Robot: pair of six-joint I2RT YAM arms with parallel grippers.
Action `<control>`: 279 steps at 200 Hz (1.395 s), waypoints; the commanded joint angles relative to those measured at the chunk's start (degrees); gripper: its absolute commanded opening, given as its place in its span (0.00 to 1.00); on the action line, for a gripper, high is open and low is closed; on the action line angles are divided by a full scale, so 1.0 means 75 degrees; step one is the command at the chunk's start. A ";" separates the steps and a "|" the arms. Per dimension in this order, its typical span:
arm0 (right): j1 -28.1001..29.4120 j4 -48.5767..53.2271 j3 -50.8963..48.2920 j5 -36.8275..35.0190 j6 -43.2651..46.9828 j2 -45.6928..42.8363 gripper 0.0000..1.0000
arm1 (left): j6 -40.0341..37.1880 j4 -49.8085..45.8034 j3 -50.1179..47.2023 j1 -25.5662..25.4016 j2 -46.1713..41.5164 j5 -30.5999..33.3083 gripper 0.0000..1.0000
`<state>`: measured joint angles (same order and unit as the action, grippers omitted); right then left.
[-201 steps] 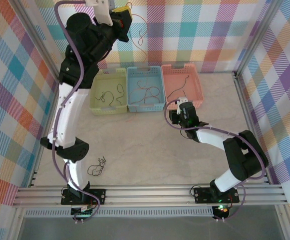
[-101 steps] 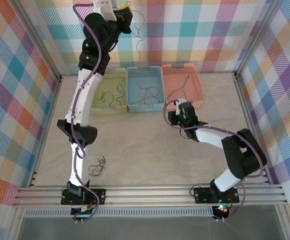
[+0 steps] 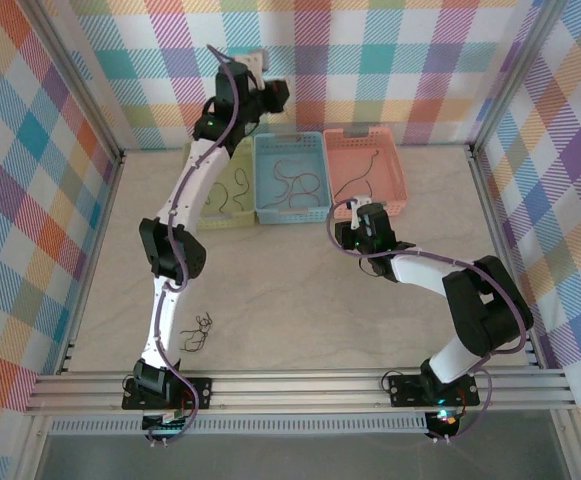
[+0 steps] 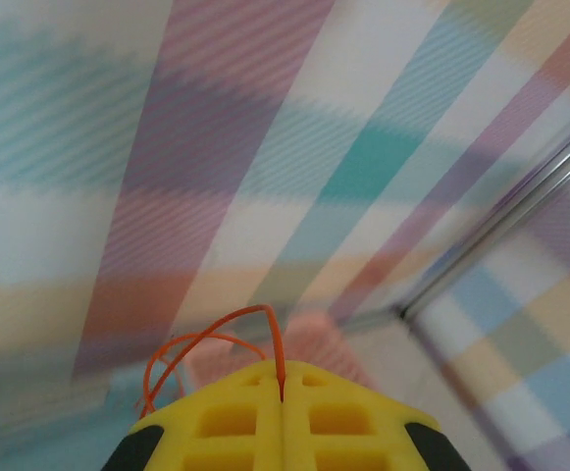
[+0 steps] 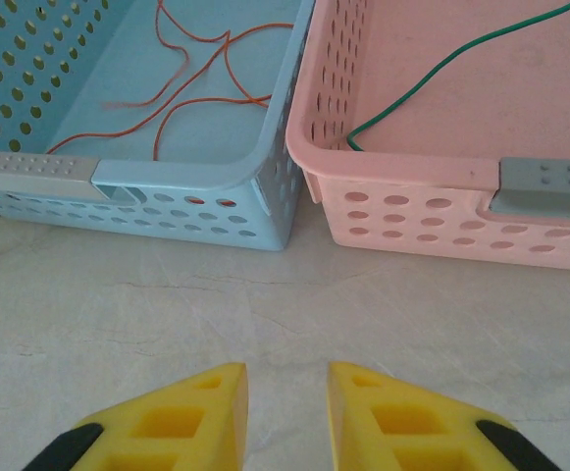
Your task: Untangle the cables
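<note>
Orange wire [image 4: 276, 343], lower end hidden between the left fingers [image 4: 228, 417]; checked wall [image 4: 265, 147] blurred.

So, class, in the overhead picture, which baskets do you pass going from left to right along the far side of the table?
pale green basket → blue basket → pink basket

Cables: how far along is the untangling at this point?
Done: orange cables lie in the blue basket, a green cable in the pink basket, a dark cable in the green basket. In hand: the left gripper, raised by the back wall, is shut on one orange cable; the right gripper hangs open and empty. Left: a small dark knot on the near left of the table.
</note>
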<state>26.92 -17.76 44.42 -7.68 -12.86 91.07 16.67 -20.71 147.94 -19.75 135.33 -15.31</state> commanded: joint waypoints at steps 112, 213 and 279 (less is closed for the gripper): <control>-0.0003 -0.0060 0.0136 0.0414 -0.0066 0.0022 0.29 | -0.0059 -0.2150 -0.5655 -0.0320 -0.4272 0.1436 0.66; -0.0003 -0.0086 0.0141 0.0529 -0.0116 0.0045 0.32 | 0.1654 -0.2466 -1.1669 -0.0180 -0.9485 0.2870 0.82; -0.0014 -0.0075 0.0147 0.0544 -0.0160 0.0066 0.36 | 0.2516 -0.2969 -1.3331 -0.0121 -0.9925 0.2333 0.82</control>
<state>26.92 -17.87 44.45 -4.82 -13.13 91.09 30.74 -41.69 52.27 -21.08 63.40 4.75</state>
